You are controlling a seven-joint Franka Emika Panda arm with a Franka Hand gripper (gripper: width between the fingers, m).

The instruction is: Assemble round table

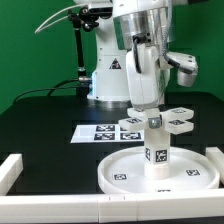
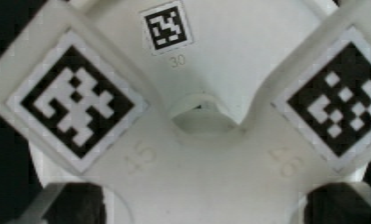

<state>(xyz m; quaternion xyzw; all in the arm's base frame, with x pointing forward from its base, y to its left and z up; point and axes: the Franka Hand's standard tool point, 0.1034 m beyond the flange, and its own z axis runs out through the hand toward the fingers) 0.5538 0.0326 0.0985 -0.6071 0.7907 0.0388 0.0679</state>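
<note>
Your claw (image 1: 150, 108) is at the cross-shaped foot piece (image 1: 152, 121), which sits on the upright leg (image 1: 157, 150), its long axis vertical, on the round disc (image 1: 125, 172); I cannot tell the claw's opening.

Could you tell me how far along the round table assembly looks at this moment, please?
Done: the leg stands upright in the middle of the round disc. In hand: the gripper holds the cross-shaped foot right above the leg's top; the wrist view shows the foot close under the fingers. Left: whether the foot is already seated cannot be told, and fastening it and letting go remain.
</note>
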